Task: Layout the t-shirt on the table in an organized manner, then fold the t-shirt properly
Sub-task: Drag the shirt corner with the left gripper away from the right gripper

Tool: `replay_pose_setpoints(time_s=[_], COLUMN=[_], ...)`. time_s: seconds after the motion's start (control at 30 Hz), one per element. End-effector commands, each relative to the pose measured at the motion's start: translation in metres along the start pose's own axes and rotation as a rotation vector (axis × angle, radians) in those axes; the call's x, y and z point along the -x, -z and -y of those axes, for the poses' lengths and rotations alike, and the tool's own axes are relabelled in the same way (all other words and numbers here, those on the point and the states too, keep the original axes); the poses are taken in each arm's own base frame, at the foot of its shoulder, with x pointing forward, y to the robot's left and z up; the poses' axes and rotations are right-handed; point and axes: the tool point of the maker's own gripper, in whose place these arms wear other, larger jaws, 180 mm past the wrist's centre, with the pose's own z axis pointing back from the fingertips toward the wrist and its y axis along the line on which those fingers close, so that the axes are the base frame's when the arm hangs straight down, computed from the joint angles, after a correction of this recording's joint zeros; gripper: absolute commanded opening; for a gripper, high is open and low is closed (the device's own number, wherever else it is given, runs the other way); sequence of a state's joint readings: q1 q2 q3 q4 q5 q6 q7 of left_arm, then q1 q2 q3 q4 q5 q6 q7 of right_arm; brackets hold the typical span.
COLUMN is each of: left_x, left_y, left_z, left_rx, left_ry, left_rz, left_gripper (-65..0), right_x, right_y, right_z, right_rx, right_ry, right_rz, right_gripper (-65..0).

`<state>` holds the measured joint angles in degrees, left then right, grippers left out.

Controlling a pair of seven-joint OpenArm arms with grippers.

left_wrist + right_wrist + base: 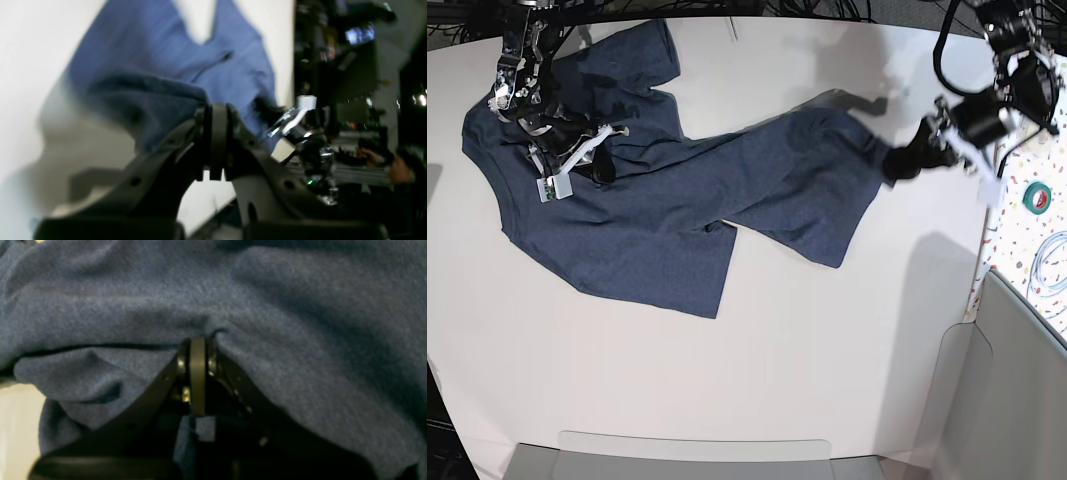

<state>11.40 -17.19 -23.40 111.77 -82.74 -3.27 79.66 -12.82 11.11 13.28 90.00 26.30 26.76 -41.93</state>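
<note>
The t-shirt (160,76) is motion-blurred in the left wrist view, its white lettering hidden in every view.

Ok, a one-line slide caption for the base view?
Both grippers, left and right, pinch the t-shirt, stretching it across the white table.

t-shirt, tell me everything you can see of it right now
The t-shirt is dark navy heathered cloth with short sleeves, spread crookedly and wrinkled over the white table, not yet folded. No lettering shows. The right claw is shut on cloth at the base view's left. The left claw is shut on the opposite end, which it holds lifted above the table at that view's right, the cloth drawn out between them.
</note>
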Motion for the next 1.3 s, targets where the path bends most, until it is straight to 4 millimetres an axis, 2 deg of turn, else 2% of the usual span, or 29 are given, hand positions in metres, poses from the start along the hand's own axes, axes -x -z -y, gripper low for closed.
replay_pose_setpoints(time_s=[0.0, 0.1, 0.2, 0.37, 0.53, 0.67, 0.8, 0.87, 0.9, 0.97, 1.07, 1.27], left_x=[-0.01, -0.036, -0.062, -0.101, -0.138, -0.142, -0.141, -0.141, -0.139, -0.14, -0.141, -0.12], left_y=[0.007, 0.035, 0.064, 0.117, 0.164, 0.184, 0.184, 0.183, 0.176, 0.153, 0.122, 0.059], left_z=[0.019, 0.042, 0.05, 0.043, 0.018, 0.006, 0.004, 0.002, -0.007, -0.024, -0.036, -0.076], left_rx=[0.058, 0.125, 0.173, 0.183, 0.083, 0.025, 0.021, 0.019, 0.0, -0.028, -0.049, -0.161], left_ry=[0.046, 0.128, 0.122, 0.011, -0.068, -0.068, -0.069, -0.075, -0.08, -0.09, -0.084, -0.095], left_rz=[-0.01, -0.025, -0.028, -0.036, 0.042, 0.058, 0.055, 0.056, 0.056, 0.082, 0.122, 0.157], left_gripper=[-65.0, -65.0, -65.0, -65.0, -65.0, -65.0, -65.0, -65.0, -65.0, -65.0, -65.0, -65.0], right_x=[0.059, 0.059, 0.059, 0.063, 0.065, 0.039, -0.006, -0.037, -0.047, -0.07, -0.094, -0.137], right_y=[-0.01, -0.01, -0.01, -0.024, -0.046, -0.062, -0.076, -0.083, -0.085, -0.089, -0.092, -0.081], right_z=[0.029, 0.029, 0.029, 0.051, 0.071, 0.068, 0.056, 0.048, 0.044, 0.034, 0.028, 0.009], right_rx=[0.136, 0.137, 0.137, 0.202, 0.289, 0.319, 0.33, 0.328, 0.326, 0.32, 0.314, 0.26], right_ry=[-0.022, -0.022, -0.018, 0.055, 0.159, 0.143, 0.073, 0.028, 0.022, 0.011, -0.001, 0.011], right_rz=[-0.26, -0.26, -0.258, -0.24, -0.184, -0.095, 0.026, 0.104, 0.134, 0.203, 0.27, 0.382], right_gripper=[-65.0, -65.0, -65.0, -65.0, -65.0, -65.0, -65.0, -65.0, -65.0, -65.0, -65.0, -65.0])
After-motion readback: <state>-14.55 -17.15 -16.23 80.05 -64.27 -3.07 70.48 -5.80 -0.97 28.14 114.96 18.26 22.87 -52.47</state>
